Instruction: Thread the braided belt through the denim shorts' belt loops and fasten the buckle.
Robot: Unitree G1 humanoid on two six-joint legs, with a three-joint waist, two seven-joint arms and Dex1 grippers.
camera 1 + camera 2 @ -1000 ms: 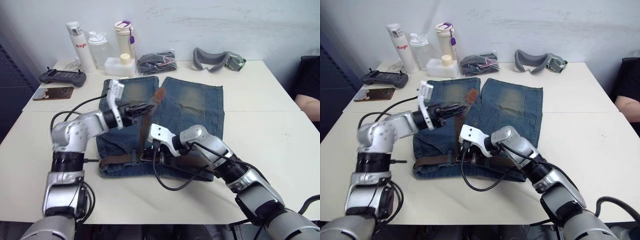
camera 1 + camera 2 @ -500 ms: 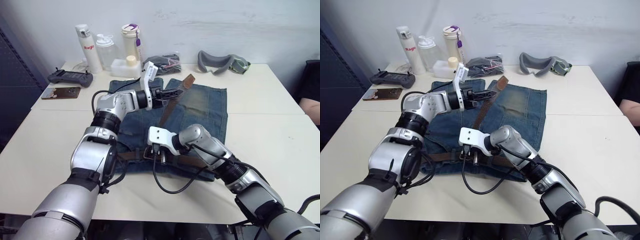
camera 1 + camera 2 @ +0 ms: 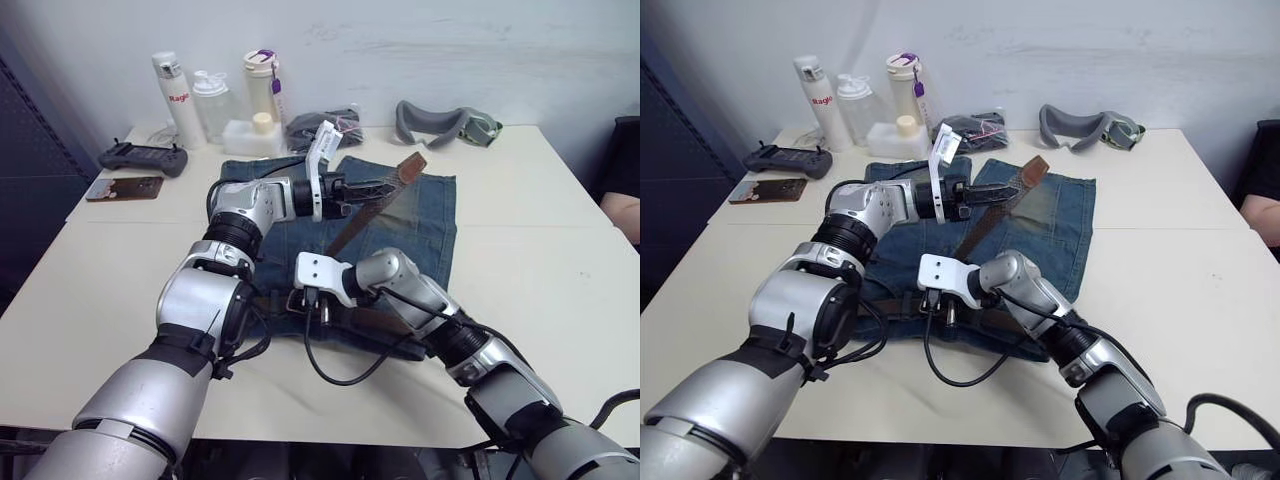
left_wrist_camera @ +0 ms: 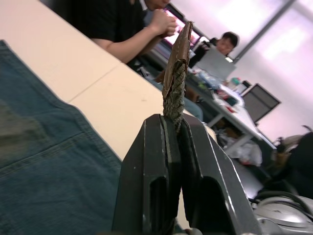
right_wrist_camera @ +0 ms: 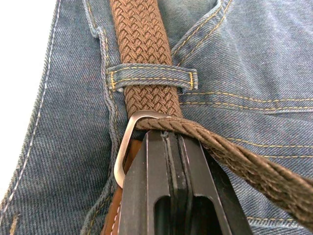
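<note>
The denim shorts [image 3: 405,215] lie flat on the white table [image 3: 530,260], waistband nearest me. The braided belt [image 5: 142,39] runs along the waistband under a belt loop [image 5: 152,77] to the silvery buckle [image 5: 128,142]. My right gripper [image 3: 311,304] is there, fingers shut at the buckle's frame. From the buckle a free length of belt [image 3: 350,228] rises slanting over the shorts to my left gripper [image 3: 383,186]. That gripper is shut on the belt just below its leather tip [image 3: 411,164], held in the air above the right leg. In the left wrist view the tip [image 4: 177,73] sticks up past the pinching fingers [image 4: 161,161].
Bottles [image 3: 172,85] and a white tub [image 3: 250,130] stand at the back left, with a black bundle in a bag [image 3: 320,125] and grey goggles [image 3: 440,122] behind the shorts. A controller [image 3: 140,158] and phone [image 3: 125,187] lie far left. A person's arm [image 3: 625,212] shows at the right edge.
My left gripper has carried the belt's tip up and to the right across the shorts, drawing the free length out. The right gripper has stayed at the buckle.
</note>
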